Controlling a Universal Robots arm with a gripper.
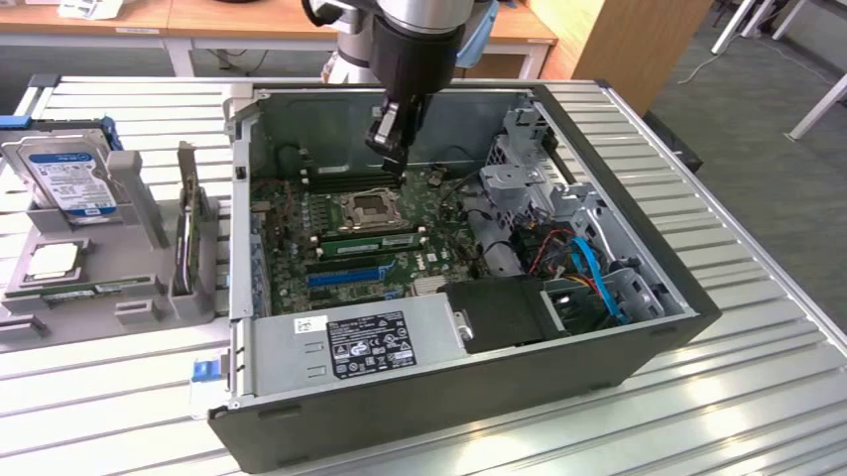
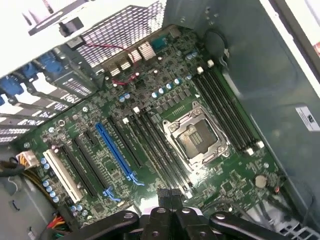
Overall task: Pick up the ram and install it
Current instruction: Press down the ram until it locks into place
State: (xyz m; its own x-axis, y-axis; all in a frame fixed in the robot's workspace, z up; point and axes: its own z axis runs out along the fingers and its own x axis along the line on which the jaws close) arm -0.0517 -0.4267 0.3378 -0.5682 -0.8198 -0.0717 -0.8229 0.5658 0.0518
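Observation:
The ram, a narrow green stick with a white sticker, lies flat in the grey holder at the exterior view's left, outside the computer case. My gripper hangs over the open case, high above the motherboard. It is shut and I see nothing between its fingers. In the wrist view its tips appear next to the bare CPU socket, by one end of the long black memory slots. More black slots run along the socket's other side.
The holder also carries a hard drive with a blue-and-white label, an upright expansion card and a square chip. Inside the case, the power supply and a drive cage with blue and orange cables crowd the motherboard.

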